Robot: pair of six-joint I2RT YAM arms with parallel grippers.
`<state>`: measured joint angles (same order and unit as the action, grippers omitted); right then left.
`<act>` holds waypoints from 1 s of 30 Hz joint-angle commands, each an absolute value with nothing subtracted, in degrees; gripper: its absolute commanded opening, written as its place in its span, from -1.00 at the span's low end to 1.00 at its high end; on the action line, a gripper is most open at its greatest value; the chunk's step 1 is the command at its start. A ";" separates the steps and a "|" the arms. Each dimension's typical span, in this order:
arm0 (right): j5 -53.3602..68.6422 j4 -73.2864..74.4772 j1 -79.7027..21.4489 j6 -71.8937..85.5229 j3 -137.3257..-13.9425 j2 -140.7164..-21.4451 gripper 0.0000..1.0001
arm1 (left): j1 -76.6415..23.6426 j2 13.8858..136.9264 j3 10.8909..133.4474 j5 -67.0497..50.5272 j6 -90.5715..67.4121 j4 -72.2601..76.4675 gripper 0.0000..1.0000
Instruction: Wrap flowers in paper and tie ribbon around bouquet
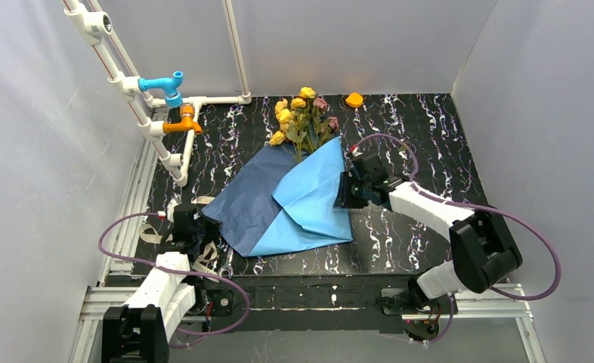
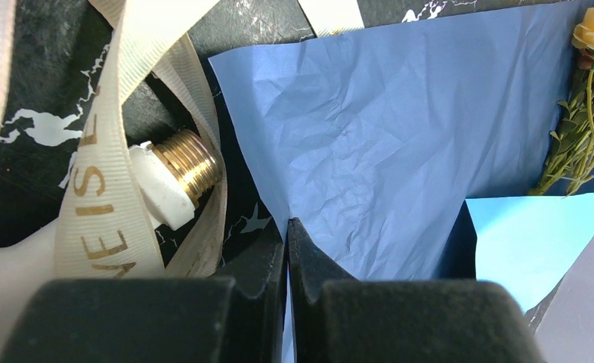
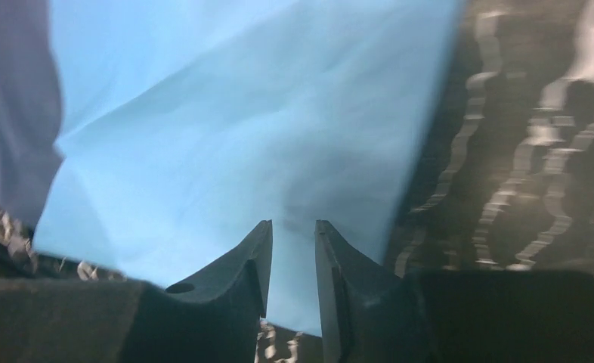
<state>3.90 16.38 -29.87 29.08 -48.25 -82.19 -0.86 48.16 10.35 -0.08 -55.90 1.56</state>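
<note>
Pinching with the left fingers [image 2: 313, 261], pressed flat together on the near left edge of the paper [image 1: 309, 200], with a pale sliver of the sheet showing between them. Standing narrowly parted at the right fingers [image 3: 252, 265], hovering over the right edge of the lighter folded-over flap at centre right of the top view; not clamping anything, as far as can be seen.

Lying spread across the middle of the table [image 1: 422, 128], that sheet, with the flap from the right already laid over the stems and the darker half at lower left not yet folded. Showing the flowers [image 1: 303, 113] at upper centre, heads poking past the top of the sheet and stems running down-frame under the flap, so setting the long axis from upper centre toward lower centre.

Judging the coming move as drawing the darker half up and rightward across that axis, held in the left fingers, with the left arm being the nearer one to it. Leaving the ribbon [image 2: 101, 174] looped at lower left just beside the left fingers, around a brass fitting [image 2: 192, 159], untied and well apart from the flowers.
</note>
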 commanded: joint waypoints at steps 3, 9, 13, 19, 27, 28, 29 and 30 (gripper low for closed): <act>8.95 7.63 -39.94 35.82 -47.64 -84.57 -0.31 | -0.78 47.56 12.16 0.01 -54.56 -2.62 -1.00; 11.68 1.80 -44.39 38.04 -46.85 -90.56 -0.31 | -0.76 47.08 12.57 0.00 -54.49 -3.13 -1.00; 13.76 -1.52 -45.80 38.32 -47.00 -92.77 -0.31 | -0.75 47.84 12.57 -1.66 -54.23 -2.55 -1.00; 14.78 -2.02 -47.72 37.98 -49.04 -94.98 -0.31 | -0.75 48.10 12.56 -1.77 -54.10 -2.28 -1.00; 14.85 -2.63 -48.49 37.99 -48.44 -97.38 -0.31 | -0.72 45.82 15.65 -4.25 -53.73 -5.28 -1.00; 14.74 -2.82 -48.49 37.97 -48.10 -97.75 -0.31 | -0.74 45.27 16.82 -4.73 -53.55 -6.44 -1.00; 14.70 -3.08 -48.44 38.01 -47.82 -98.18 -0.31 | -0.78 44.70 18.04 -5.51 -53.00 -7.36 -1.00; 14.64 -3.23 -48.42 38.05 -47.66 -98.48 -0.31 | -0.79 44.35 19.46 -6.31 -52.49 -8.31 -1.00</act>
<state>15.18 -1.41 -48.18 37.91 -47.57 -96.49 -0.86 46.85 13.69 -3.20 -54.61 -4.14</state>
